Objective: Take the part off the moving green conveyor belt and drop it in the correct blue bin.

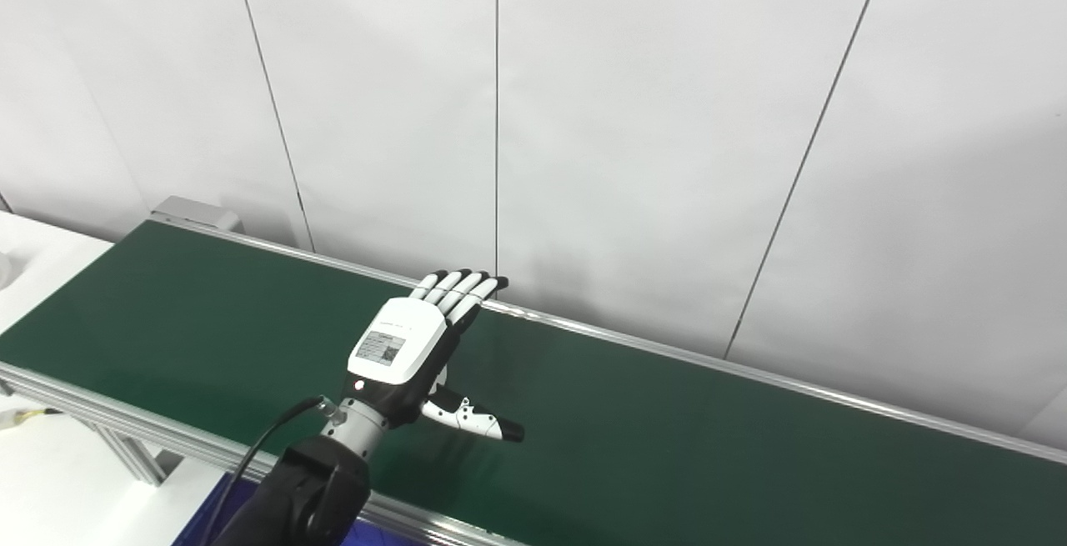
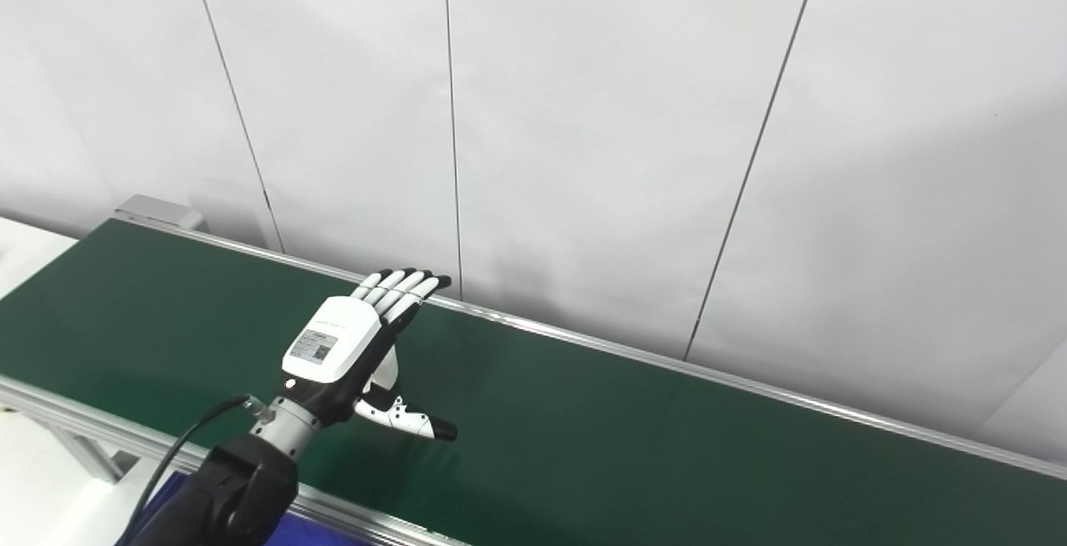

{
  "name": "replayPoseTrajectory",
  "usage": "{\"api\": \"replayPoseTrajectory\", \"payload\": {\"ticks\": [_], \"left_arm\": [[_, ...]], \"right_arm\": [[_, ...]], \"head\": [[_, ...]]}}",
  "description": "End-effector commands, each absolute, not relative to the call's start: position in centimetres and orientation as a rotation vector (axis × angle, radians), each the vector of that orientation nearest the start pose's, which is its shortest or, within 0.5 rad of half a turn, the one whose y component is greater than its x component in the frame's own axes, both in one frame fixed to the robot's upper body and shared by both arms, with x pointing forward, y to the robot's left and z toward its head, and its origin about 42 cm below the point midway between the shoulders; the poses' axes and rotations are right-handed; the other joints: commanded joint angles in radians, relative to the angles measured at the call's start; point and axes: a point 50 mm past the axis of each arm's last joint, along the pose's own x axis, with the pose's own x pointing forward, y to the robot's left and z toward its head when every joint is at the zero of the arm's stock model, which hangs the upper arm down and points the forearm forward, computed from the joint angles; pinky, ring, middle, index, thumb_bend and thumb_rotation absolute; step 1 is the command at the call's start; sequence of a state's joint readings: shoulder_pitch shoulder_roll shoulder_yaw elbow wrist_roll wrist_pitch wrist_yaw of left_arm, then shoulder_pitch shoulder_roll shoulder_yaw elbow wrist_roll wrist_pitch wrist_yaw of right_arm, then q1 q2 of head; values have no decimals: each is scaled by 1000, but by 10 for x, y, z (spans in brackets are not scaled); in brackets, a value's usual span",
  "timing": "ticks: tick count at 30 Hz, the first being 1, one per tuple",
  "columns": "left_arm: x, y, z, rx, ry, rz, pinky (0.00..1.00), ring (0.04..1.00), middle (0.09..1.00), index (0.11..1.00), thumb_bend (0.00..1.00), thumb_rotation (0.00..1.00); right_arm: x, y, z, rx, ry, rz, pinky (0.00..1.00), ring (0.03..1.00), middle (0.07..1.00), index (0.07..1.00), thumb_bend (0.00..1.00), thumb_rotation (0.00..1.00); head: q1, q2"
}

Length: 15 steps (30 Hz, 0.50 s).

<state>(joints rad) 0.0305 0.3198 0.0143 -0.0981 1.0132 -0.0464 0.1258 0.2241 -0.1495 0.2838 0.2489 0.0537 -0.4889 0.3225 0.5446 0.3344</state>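
The left hand, white-backed with black-tipped fingers, is hovering over the dark green conveyor belt, fingers extended together and thumb splayed sideways, grasping nothing; it is probably waiting in a ready pose for a part to arrive. No part is showing anywhere around the hand. Below the wrist, a sliver of blue, possibly a bin, is peeking out. The right hand is lying outside both views.

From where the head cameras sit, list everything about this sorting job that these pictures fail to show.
- The part: none is visible on the green conveyor belt in either view.
- Blue bin: only a blue sliver at the bottom edge, behind the left arm; its contents and number are hidden.
- Right hand: outside both views.
- Left hand: seen from the back, open, so its palm is hidden.
- Belt's right end: cut off by the edges.
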Motion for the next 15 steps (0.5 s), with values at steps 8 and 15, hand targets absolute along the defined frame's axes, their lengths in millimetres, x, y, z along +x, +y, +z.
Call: {"api": "replayPoseTrajectory", "payload": {"ticks": [8,15], "left_arm": [[289,299,150,1376,-271,227,1000,942,923,890,962,831],[298,305,155,1458,-271,191,1000,966,939,898,957,831]], "right_arm": [[160,-180,-4,-31,64,598,1000,1000,1000,1000,913,932],[163,-173,-5,-41,64,599,1000,1000,1000,1000,953,947]], "head": [[-3,0],[-8,-6]]}}
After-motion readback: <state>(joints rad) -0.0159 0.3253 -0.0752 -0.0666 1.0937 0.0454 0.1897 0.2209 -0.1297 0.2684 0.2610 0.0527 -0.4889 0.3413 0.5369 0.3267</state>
